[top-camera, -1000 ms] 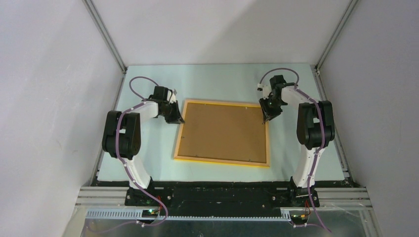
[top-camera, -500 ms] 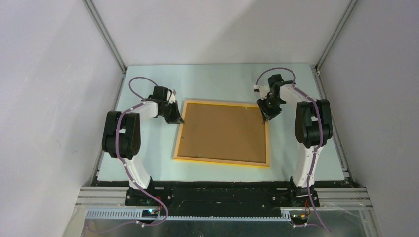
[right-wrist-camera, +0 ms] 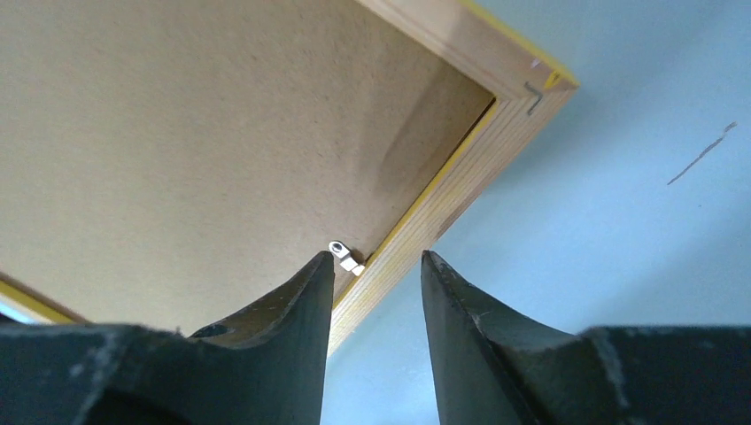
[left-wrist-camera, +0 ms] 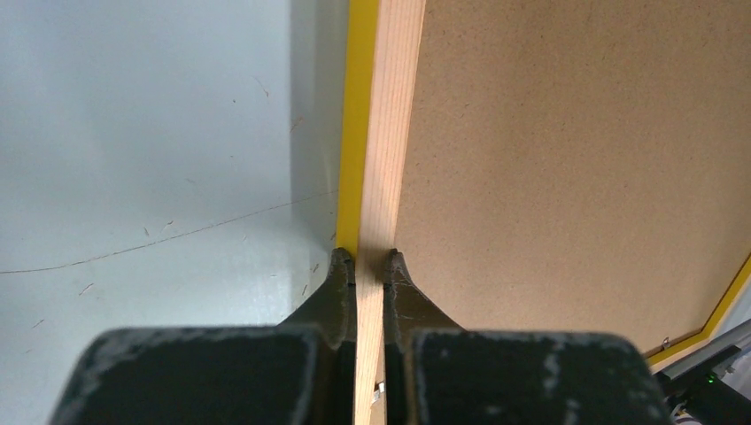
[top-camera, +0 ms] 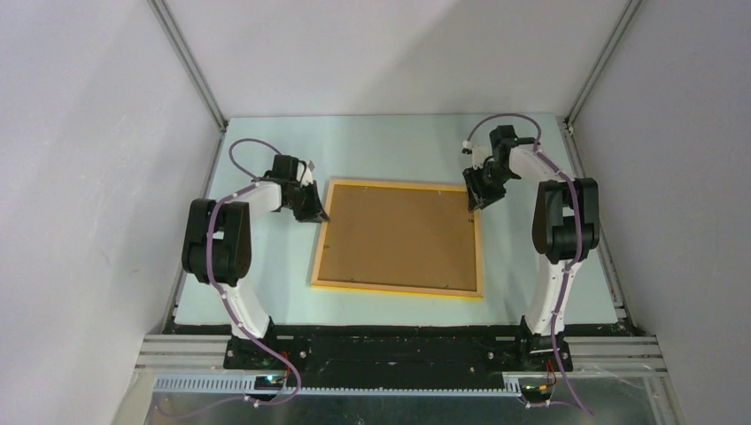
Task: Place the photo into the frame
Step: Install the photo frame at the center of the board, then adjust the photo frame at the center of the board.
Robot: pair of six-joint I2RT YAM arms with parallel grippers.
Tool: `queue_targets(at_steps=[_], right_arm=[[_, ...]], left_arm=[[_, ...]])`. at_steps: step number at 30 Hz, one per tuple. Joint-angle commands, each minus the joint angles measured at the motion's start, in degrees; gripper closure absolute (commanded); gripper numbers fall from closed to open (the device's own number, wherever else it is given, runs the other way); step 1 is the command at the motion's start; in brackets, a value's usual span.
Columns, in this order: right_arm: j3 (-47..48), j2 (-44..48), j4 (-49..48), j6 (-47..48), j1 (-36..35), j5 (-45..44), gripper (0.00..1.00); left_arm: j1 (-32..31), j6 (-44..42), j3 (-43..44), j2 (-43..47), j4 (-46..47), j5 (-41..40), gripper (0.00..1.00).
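The frame (top-camera: 396,290) lies flat in the middle of the table, its thin yellow-orange edge around a plain brown backing board (top-camera: 398,237). The photo is hidden. My left gripper (top-camera: 317,212) is shut on the frame's left rail near the far-left corner. In the left wrist view the wooden rail (left-wrist-camera: 390,133) runs between the closed fingertips of that gripper (left-wrist-camera: 368,258). My right gripper (top-camera: 476,202) hangs open over the frame's right rail near the far-right corner. Its fingers straddle the rail (right-wrist-camera: 443,208) without touching it, with the gripper (right-wrist-camera: 376,258) beside a small metal tab (right-wrist-camera: 345,257).
The table (top-camera: 266,292) is pale green, with grey walls on both sides and behind. The backing board (right-wrist-camera: 177,133) fills the frame's opening. Both arm bases stand at the near edge.
My right gripper has drawn back toward the far-right corner and opened wider. The left gripper and the frame have stayed where they were.
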State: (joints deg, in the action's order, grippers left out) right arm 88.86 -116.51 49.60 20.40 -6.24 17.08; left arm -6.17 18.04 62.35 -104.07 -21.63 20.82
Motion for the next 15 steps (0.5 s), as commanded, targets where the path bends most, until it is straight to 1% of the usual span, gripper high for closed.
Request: queue_targets(at_steps=[1,8,15], right_arm=[[3.77,3.74,-0.46,-3.6,2.13,8.3,0.54],[0.98,6.94,-1.57,-3.61,2.73,8.83,0.53],[-7.97,12.65,-5.12,-0.51,0.78,6.0,0.53]], left_arm=[[0.39,2.21,-2.03,1.1,-2.63,1.31,1.0],[0.57,2.24,-1.89,0.61,-2.45,1.84,1.0],[1.11,1.63,-1.43,0.36,-2.44,3.08,1.0]])
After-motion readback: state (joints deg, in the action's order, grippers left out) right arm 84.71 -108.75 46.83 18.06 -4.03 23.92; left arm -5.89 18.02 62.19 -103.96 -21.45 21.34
